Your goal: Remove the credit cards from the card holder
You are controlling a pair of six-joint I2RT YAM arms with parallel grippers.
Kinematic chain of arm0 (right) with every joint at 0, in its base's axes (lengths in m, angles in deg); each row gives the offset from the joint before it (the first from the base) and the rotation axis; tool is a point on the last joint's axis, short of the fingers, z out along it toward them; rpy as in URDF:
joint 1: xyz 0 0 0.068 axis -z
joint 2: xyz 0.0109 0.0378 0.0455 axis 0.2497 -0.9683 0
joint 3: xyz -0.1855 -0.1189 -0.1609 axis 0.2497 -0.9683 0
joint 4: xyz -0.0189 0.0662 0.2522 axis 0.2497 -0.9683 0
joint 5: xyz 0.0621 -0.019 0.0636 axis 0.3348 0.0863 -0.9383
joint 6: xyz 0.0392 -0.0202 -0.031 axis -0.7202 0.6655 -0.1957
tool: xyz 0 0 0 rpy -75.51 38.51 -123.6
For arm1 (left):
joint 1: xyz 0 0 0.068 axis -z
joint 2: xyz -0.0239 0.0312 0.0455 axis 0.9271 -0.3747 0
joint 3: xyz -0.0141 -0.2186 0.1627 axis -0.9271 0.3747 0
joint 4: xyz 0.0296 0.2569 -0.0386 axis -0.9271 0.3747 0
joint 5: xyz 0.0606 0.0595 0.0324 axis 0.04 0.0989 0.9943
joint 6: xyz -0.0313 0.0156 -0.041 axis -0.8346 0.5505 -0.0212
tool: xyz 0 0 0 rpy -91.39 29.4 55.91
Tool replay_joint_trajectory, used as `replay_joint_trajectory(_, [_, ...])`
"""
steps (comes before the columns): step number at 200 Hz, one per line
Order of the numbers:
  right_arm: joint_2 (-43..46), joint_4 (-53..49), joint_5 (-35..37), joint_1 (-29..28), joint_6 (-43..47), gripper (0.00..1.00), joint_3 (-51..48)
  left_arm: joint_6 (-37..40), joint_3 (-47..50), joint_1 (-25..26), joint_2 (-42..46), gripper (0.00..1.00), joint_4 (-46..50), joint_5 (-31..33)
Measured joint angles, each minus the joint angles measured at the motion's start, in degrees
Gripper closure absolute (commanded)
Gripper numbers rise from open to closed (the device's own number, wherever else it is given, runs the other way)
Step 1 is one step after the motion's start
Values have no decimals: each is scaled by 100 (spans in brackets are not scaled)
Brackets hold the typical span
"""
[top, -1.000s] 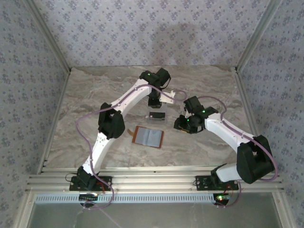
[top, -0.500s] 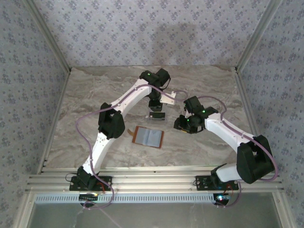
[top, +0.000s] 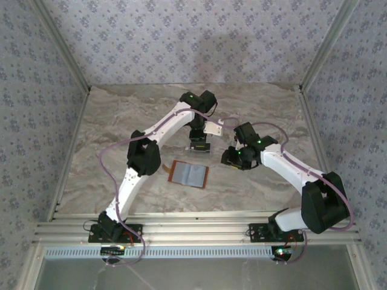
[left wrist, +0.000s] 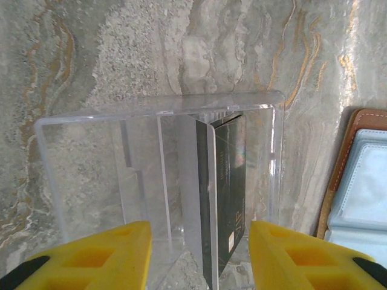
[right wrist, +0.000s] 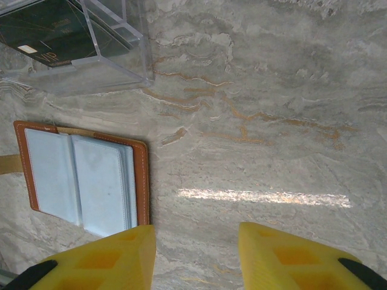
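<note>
The card holder [right wrist: 84, 181] lies open on the desk [right wrist: 272, 121], lining up, just beside a clear box [left wrist: 91, 157] where a black card [left wrist: 227, 193] leans inside, below the released jaws of the left gripper [left wrist: 199, 254], while the right gripper [right wrist: 196, 248], jaws also released, hovers over bare desk.

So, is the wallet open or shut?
Open. The wallet lies spread flat on the table, with its pale blue inner pockets facing up inside the brown border.

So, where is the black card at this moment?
In the left wrist view the black card sits inside the clear plastic container, under the left hand; from above, this is mid-table, just beyond the open card holder.
</note>
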Motion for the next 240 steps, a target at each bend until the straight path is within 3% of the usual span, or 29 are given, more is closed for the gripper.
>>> replay_joint_trajectory(140, [-2,-2,-2,2,2,58,0,9,-203,0,-116,63,-212,411])
replay_joint_trajectory(240, [-2,-2,-2,7,4,58,0,-22,-214,0,-179,63,-866,994])
